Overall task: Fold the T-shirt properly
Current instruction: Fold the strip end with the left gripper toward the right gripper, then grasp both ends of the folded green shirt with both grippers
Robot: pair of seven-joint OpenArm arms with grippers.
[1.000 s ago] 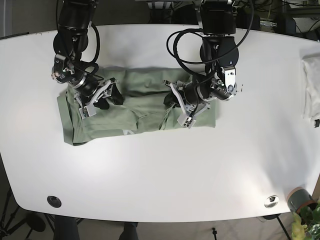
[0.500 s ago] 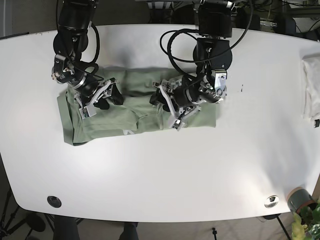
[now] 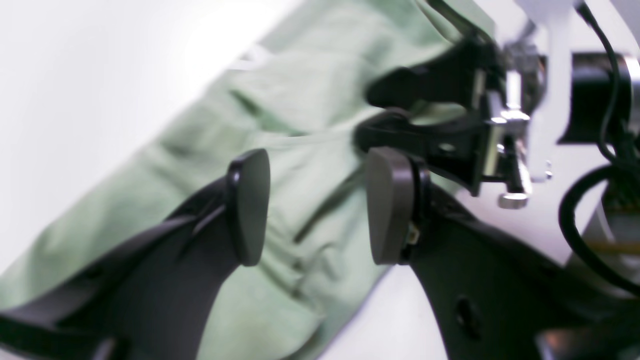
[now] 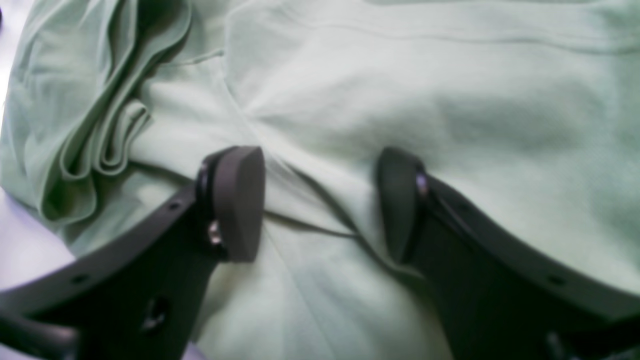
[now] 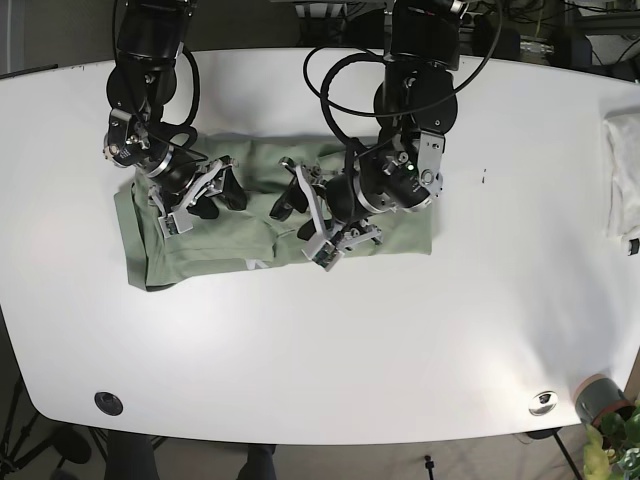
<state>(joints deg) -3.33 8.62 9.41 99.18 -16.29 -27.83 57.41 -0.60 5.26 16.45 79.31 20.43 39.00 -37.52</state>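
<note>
Left wrist view: the left claw stands part open, its two dark pads apart with nothing gripped between them. The green T-shirt lies directly beneath and ahead of the claw, filling the gap between the pads. Beyond the claw's far pad, the right claw rests on the same cloth. White surface shows to the claw's left, past the shirt's edge. The view is blurred.

Right wrist view: the right claw is also part open and holds nothing. The T-shirt spreads under both pads and ahead of the claw. A raised seam or fold line runs across the gap between the pads. To the claw's left, the cloth is bunched into several stacked folds at the garment's edge, with a sliver of surface beside them.

Base view: the T-shirt lies as a wide, partly folded band on the white surface. The left claw sits over the band's middle; the right claw sits over its other end. Both arms reach down from the far edge. A white cloth lies at the surface edge, well apart from either claw.
</note>
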